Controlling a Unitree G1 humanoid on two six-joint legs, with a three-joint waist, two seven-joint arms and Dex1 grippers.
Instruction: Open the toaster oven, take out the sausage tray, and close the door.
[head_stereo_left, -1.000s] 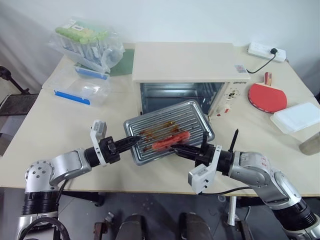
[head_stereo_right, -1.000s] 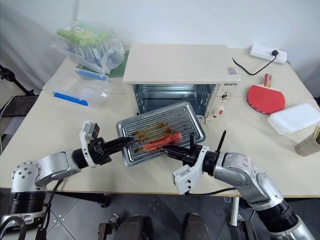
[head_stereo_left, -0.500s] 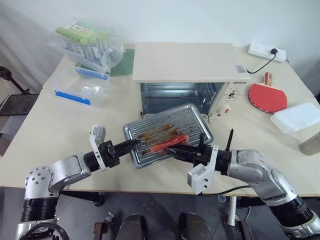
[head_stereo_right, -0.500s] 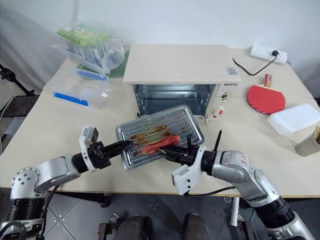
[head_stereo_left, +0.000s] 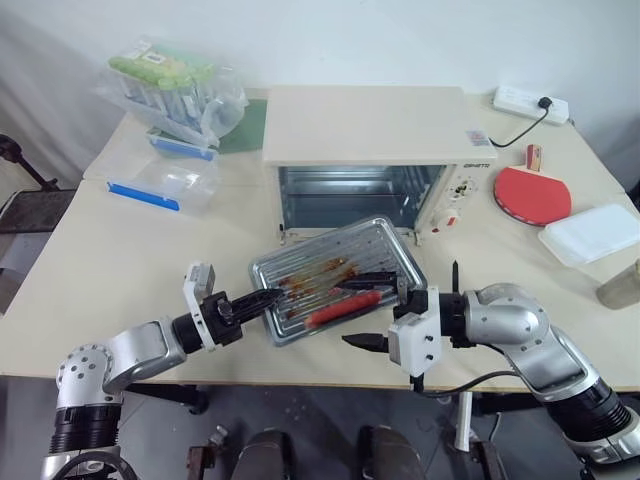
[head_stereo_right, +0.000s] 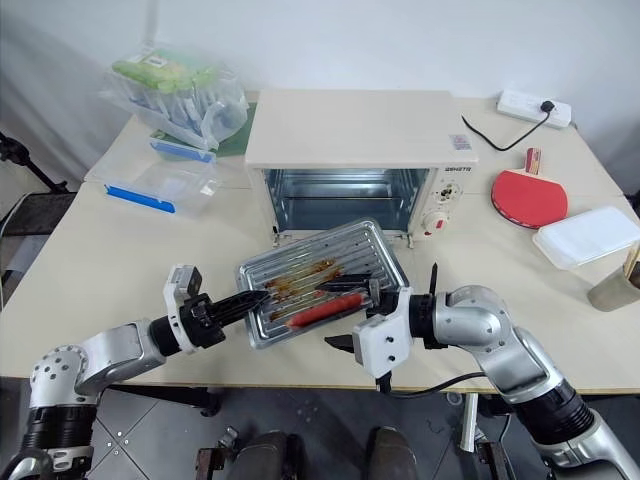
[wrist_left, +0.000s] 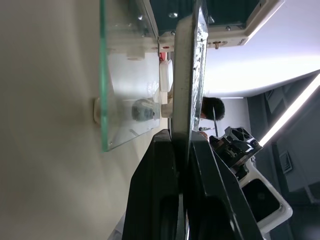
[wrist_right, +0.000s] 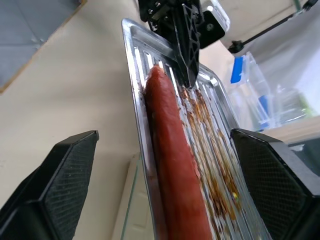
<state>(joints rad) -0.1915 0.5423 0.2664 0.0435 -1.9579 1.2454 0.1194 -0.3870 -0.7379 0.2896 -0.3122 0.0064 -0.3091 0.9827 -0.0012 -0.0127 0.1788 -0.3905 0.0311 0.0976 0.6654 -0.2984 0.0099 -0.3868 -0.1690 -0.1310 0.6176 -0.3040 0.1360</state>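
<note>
The cream toaster oven (head_stereo_left: 370, 125) stands open at the table's middle. Its glass door (wrist_left: 115, 75) lies folded down flat in front of it. The silver sausage tray (head_stereo_left: 335, 280) sits tilted over that door, with a red sausage (head_stereo_left: 345, 305) and browned bits on its ribs. My left gripper (head_stereo_left: 262, 298) is shut on the tray's left edge. My right gripper (head_stereo_left: 370, 310) is open at the tray's near right side, one finger over the tray and the other below its front rim, touching neither. The right wrist view looks along the sausage (wrist_right: 170, 165) toward the left gripper (wrist_right: 187, 35).
At the back left are a plastic bag of green-lidded containers (head_stereo_left: 170, 85) and a clear box with blue clips (head_stereo_left: 160, 180). To the right lie a red paddle (head_stereo_left: 535, 195), a white lidded box (head_stereo_left: 590, 235), a power strip (head_stereo_left: 530, 102) and a jar (head_stereo_left: 622, 285).
My right gripper has let go of the tray's near edge, opened wide and rolled. The left gripper keeps its hold and has sunk slightly, so the tray sits lower.
</note>
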